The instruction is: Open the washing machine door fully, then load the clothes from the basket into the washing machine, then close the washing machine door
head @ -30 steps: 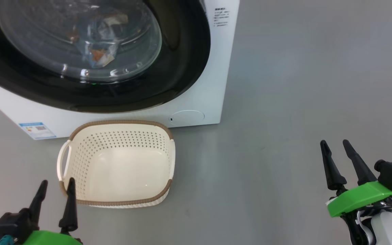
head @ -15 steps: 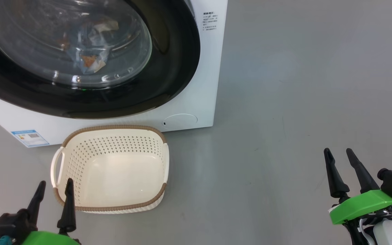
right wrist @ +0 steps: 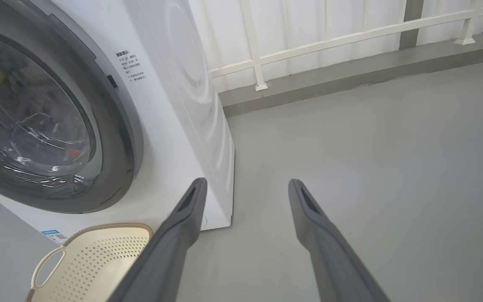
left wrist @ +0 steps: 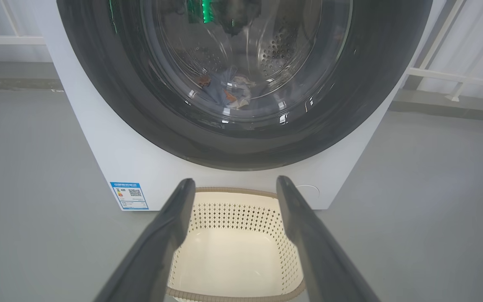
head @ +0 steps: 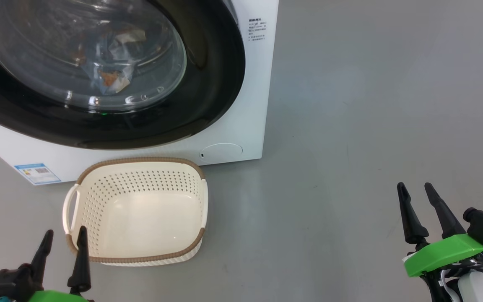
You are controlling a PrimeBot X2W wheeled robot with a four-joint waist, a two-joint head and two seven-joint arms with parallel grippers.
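Note:
The white washing machine (head: 250, 105) stands at the upper left, and its round black door (head: 208, 84) lies flat against the front. Behind the door's glass window, the light-blue clothes (head: 111, 63) with orange-brown print lie inside the drum; they also show through the glass as the clothes (left wrist: 227, 88) in the left wrist view. On the floor before the machine, the cream basket (head: 136, 251) with its brown rim holds nothing. My left gripper (head: 64, 237) hangs open at the basket's near left corner. Far to the right, my right gripper (head: 413, 188) is open over bare floor.
Grey floor (head: 371, 105) spreads wide to the right of the machine. A white railing (right wrist: 329, 37) on a low kerb runs behind the machine. A blue label (head: 38, 173) and a round flap (head: 221, 152) sit low on the machine's front.
The head camera has shifted, so machine and basket sit lower and further left in the picture. Both grippers stay open and hold about the same places.

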